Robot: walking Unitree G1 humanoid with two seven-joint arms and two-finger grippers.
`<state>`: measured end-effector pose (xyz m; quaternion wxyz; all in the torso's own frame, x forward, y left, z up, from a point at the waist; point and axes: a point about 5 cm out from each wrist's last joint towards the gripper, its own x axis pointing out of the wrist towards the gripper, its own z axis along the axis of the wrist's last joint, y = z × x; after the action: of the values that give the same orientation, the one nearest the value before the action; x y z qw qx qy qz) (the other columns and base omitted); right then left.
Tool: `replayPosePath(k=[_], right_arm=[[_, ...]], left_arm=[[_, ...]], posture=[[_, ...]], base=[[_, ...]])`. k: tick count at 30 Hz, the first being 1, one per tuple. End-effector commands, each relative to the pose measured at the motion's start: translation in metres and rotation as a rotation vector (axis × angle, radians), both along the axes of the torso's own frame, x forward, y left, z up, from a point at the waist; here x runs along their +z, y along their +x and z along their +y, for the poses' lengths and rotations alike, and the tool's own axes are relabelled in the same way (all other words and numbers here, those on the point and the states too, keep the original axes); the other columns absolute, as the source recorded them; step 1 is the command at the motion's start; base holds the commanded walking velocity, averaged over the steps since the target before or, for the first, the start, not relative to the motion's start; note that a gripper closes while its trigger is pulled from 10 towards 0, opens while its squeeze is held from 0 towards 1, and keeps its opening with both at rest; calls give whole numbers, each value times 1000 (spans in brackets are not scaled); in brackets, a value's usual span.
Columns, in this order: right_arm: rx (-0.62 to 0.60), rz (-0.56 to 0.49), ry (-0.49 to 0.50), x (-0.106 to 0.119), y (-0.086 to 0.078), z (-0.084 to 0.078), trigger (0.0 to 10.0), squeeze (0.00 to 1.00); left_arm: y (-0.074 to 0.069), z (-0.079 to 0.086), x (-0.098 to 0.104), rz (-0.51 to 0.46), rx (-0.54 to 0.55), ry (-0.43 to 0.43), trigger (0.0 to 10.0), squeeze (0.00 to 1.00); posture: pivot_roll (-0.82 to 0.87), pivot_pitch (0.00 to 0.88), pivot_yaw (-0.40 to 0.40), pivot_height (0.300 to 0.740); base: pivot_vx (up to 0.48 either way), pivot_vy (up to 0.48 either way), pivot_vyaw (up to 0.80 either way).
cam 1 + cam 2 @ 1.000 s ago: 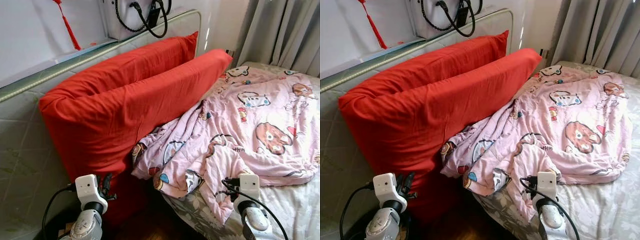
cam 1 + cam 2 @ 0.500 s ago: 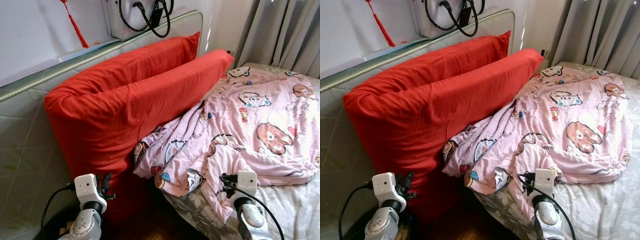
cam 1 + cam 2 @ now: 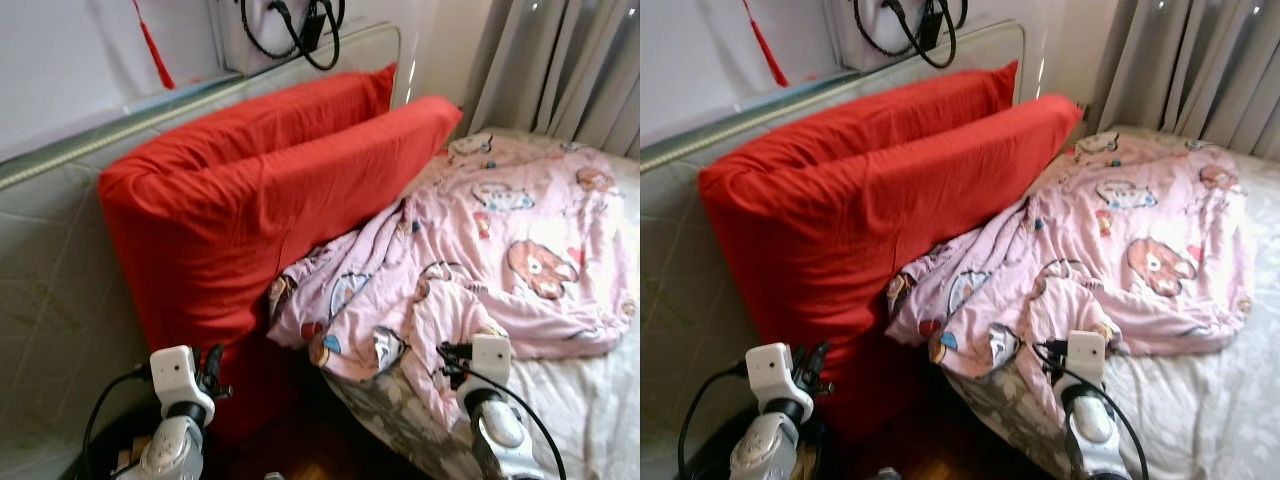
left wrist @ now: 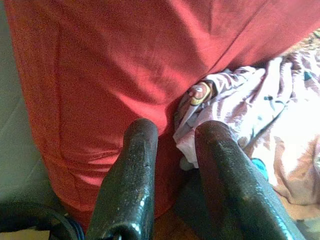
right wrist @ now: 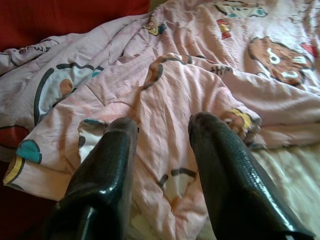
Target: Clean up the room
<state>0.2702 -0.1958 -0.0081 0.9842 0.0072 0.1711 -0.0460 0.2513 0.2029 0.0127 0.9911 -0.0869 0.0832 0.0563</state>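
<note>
A crumpled pink cartoon-print blanket [image 3: 500,250] lies across the bed, one corner hanging over the near edge. One big red cushion [image 3: 250,210], folded double, stands on edge against the padded headboard [image 3: 60,260]. My left gripper [image 4: 177,131] is low, close in front of the red cushion [image 4: 115,60]. It is open with nothing between its fingers. My right gripper [image 5: 164,122] hovers just above a rumpled fold of the blanket [image 5: 170,85] near the bed's edge. It is open too and holds nothing. Both arms show at the bottom of the eye views, the left arm [image 3: 175,400] and the right arm [image 3: 490,400].
Grey curtains [image 3: 570,70] hang at the far right behind the bed. A white bag with black handles [image 3: 290,25] and a red tassel [image 3: 155,50] sit above the headboard. Flowered sheet [image 3: 590,400] lies bare at the near right. Dark wooden floor [image 3: 300,450] shows between cushion and bed.
The whole picture has shifted a little and blurred, so the camera has moved. The cushion and blanket lie as before. Both grippers stay open in much the same place.
</note>
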Motion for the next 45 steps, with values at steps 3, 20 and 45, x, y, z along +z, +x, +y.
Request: replayPosePath(k=[3,20,45], right_arm=[[-3,2,4,0,0,2,10000,0],[-14,30,-3,-4,-2,2,10000,0],[-4,15,7,-4,-2,4,10000,0]], left_arm=[[1,2,3,-4,-6,15,10000,0],[7,-4,11,-38,-30,-7,10000,0],[7,-5,12,-34,-41,-6,10000,0]], posture=[[33,0,41,675],[35,0,44,660],[39,0,51,605]], base=[[0,0,0],[0,0,0],[0,0,0]])
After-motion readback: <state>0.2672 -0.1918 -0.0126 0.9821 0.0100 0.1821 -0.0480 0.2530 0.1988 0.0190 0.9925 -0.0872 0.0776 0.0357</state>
